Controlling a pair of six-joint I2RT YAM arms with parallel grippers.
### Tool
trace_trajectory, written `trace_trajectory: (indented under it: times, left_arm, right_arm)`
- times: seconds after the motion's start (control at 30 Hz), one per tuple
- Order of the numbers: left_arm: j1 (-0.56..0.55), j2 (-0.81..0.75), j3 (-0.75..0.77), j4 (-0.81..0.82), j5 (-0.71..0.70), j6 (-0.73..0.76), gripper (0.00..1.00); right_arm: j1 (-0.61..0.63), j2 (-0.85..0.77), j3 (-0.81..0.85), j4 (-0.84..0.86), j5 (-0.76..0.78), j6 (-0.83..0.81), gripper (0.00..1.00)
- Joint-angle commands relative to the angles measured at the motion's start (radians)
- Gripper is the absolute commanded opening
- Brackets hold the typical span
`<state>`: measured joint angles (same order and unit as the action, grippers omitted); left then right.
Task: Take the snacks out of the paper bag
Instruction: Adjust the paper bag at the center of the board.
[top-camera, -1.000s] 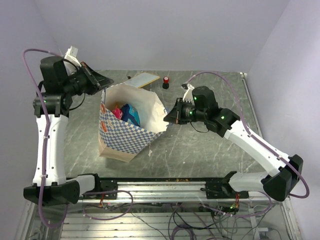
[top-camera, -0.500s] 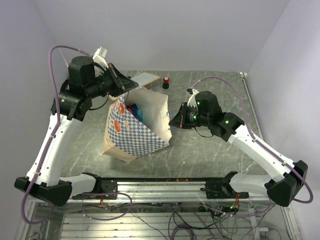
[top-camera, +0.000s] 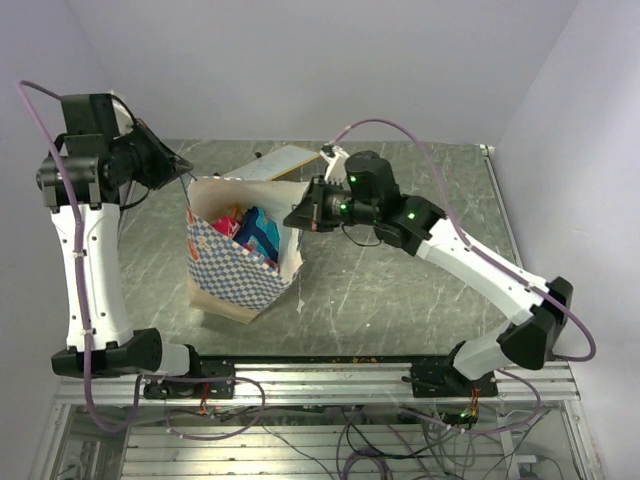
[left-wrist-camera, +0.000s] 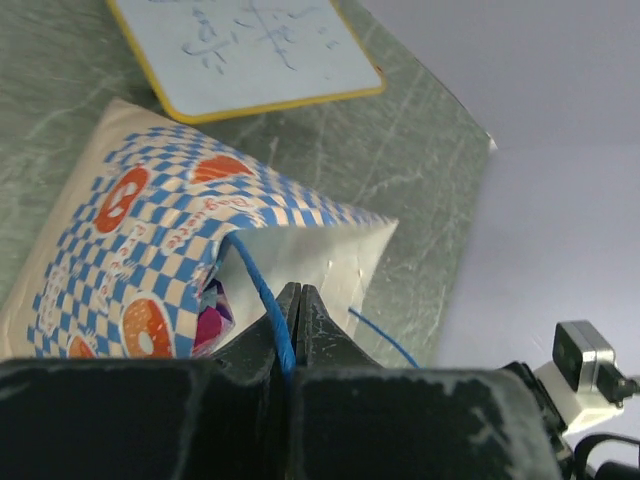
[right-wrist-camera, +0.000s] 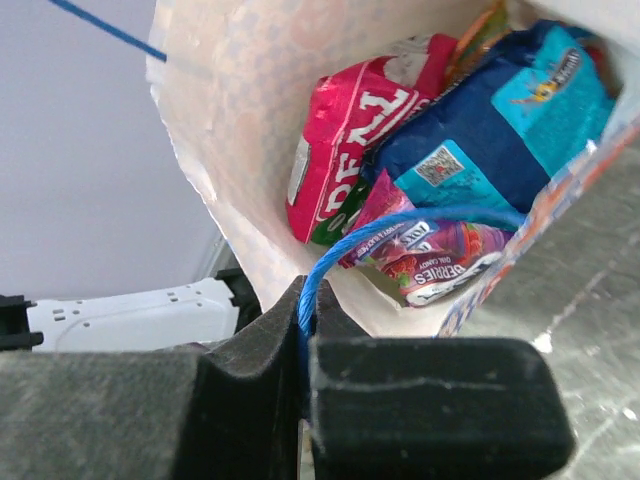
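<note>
The paper bag stands on the table, blue-and-white checkered, its mouth pulled wide between both arms. My left gripper is at the bag's far-left rim and is shut on a blue cord handle. My right gripper is at the right rim and is shut on the other blue cord handle. The snacks lie inside the bag: a magenta-red packet, a blue packet and a small berries packet. Orange round logos show on the bag's outer wall.
A flat white board with a yellow edge lies on the grey marbled table just behind the bag, also visible in the left wrist view as the board. The right arm reaches across the table's middle.
The bag swung right and tilted half a second ago. It is now back on the left with its mouth spread. The left arm pulled back left and the right gripper followed left.
</note>
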<state>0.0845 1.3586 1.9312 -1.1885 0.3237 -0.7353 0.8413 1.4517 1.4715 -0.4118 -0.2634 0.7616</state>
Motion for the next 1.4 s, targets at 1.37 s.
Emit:
trace_trajectory:
  times: [1.37]
  left_arm:
    - [-0.585, -0.287, -0.568, 0.491, 0.036, -0.248, 0.07]
  right_arm:
    - [0.086, -0.242, -0.535, 0.046, 0.048, 0.132, 0.0]
